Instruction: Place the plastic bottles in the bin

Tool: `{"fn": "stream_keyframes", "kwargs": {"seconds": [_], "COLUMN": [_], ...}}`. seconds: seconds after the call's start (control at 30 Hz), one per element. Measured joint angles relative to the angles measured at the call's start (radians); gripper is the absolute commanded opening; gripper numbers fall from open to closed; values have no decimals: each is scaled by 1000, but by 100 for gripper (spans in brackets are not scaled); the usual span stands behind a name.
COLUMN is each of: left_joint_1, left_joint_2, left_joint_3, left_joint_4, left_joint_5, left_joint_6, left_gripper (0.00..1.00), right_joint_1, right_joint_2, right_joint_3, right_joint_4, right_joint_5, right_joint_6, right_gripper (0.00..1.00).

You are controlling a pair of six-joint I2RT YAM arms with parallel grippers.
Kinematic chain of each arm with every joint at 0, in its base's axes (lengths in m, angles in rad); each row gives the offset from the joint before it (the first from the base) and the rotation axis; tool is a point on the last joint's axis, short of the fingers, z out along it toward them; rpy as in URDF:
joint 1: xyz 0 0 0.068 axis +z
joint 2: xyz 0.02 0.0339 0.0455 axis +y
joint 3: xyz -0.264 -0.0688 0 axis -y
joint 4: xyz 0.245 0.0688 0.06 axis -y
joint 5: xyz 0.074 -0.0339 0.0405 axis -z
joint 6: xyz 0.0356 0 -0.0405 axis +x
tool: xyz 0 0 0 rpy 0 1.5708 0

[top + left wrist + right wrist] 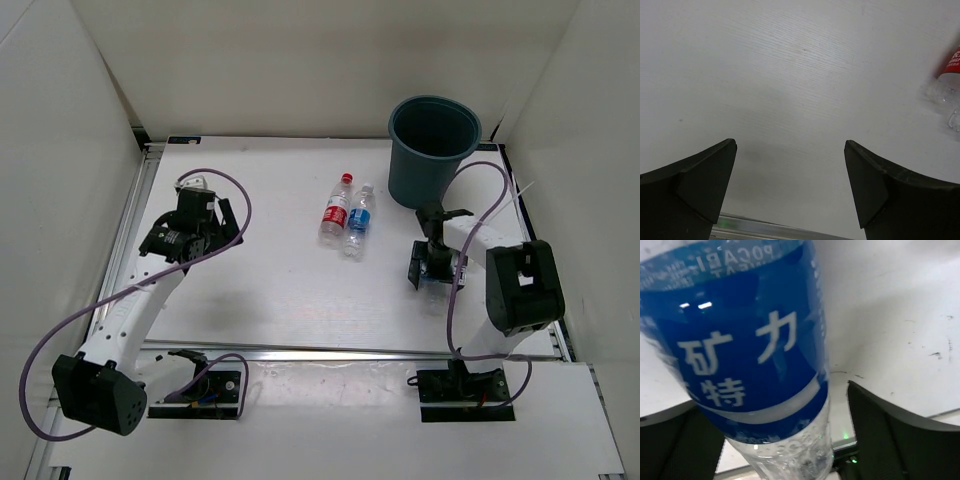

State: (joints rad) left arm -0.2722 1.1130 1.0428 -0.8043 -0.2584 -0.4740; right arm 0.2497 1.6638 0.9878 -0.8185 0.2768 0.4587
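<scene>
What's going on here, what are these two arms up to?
They are clearing plastic bottles into the teal bin. The right gripper has its open jaws either side of a blue-labelled bottle close to the bin, not yet clamped. A red-labelled bottle and a second blue bottle lie side by side on the table. The left gripper hovers open, holding nothing.
</scene>
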Motion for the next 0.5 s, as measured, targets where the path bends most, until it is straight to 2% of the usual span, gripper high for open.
{"fn": "stream_keyframes", "kwargs": {"seconds": [0.03, 0.1, 0.13, 0.23, 0.37, 0.5], "left_joint_1": [0, 0, 0, 0, 0, 0], "left_joint_2": [3, 8, 10, 13, 11, -4], "left_joint_3": [0, 0, 0, 0, 0, -2], "left_joint_4": [-1, -5, -6, -12, -14, -23], "left_joint_5": [-2, -6, -7, -11, -14, -14], "left_joint_6": [3, 3, 3, 3, -2, -5], "left_gripper": [100, 100, 100, 100, 100, 100], "right_joint_1": [-1, 0, 3, 29, 114, 254], "right_joint_2": [-5, -13, -18, -58, -170, -311], "right_joint_3": [-6, -21, -27, -50, -48, 166], "right_joint_4": [6, 23, 27, 27, -54, -206], "right_joint_5": [-7, -25, -29, -23, -18, 18], "right_joint_6": [5, 19, 28, 56, 106, 152], "right_gripper": [76, 63, 52, 39, 36, 33]}}
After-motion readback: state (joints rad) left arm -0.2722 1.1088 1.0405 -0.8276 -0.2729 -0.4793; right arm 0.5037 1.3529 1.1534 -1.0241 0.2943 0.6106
